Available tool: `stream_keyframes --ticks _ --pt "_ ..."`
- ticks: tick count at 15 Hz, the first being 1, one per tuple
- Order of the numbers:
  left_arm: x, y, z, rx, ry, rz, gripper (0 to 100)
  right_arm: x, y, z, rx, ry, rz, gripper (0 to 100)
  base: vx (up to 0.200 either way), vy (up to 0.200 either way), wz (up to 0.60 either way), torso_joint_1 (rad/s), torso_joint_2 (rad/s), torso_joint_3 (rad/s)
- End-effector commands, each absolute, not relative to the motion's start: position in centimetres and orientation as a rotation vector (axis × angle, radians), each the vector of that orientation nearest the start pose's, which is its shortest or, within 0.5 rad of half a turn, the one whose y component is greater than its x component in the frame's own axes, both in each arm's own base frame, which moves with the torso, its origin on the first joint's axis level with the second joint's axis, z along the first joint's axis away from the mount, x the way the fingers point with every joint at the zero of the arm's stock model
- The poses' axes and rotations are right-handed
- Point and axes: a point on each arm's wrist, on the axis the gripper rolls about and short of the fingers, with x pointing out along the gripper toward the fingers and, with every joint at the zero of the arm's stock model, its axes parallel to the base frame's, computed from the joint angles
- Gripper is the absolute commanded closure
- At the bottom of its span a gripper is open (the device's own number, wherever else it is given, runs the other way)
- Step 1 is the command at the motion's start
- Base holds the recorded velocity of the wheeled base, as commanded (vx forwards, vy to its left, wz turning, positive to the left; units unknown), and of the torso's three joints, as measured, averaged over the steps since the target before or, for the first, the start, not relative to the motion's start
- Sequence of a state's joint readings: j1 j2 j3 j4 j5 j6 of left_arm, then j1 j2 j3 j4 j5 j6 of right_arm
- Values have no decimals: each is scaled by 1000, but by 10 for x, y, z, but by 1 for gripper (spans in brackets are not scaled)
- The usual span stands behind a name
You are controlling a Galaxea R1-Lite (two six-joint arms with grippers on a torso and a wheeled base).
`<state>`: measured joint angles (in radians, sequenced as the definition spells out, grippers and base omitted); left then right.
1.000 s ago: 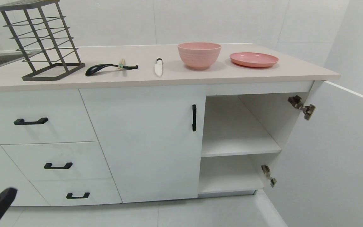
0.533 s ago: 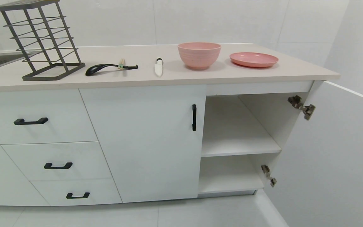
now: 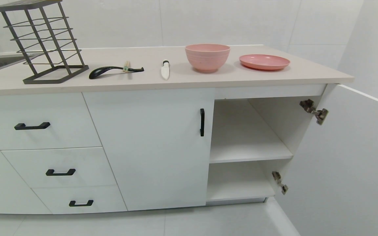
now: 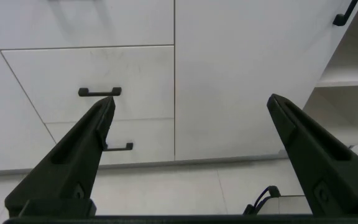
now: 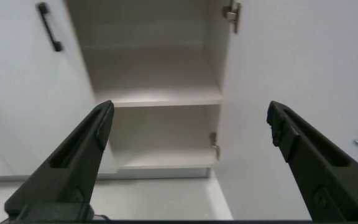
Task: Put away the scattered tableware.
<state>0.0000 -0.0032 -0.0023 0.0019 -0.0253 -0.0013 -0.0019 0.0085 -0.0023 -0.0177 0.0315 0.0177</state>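
While the pink bowl (image 3: 207, 56) and plate (image 3: 264, 61) are lying on the countertop (image 3: 300, 73), I am holding my left claw (image 4: 191, 101) and right claw (image 5: 189, 106) apart for grasping.

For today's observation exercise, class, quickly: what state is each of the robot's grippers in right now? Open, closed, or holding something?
Left gripper: open, holding nothing.
Right gripper: open, holding nothing.
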Motion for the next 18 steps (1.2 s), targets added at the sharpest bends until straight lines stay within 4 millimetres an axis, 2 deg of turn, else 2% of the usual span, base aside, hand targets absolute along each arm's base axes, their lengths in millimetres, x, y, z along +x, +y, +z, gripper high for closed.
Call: stream_keyframes --ticks 1,9,13,18 --pt "-23 -1 75 -3 2 -26 0 -22 0 75 17 24 -17 0 0 0 0 0 0 0" --pt "-23 -1 75 -5 3 -26 0 -22 0 76 20 12 -5 0 0 0 0 0 0 0" --pt "-23 -1 75 -8 2 -26 0 -22 0 76 20 12 -5 0 200 -200 0 4 4 7" --pt "-23 -1 75 -8 2 -23 0 -22 0 76 20 12 -5 0 0 0 0 0 0 0"
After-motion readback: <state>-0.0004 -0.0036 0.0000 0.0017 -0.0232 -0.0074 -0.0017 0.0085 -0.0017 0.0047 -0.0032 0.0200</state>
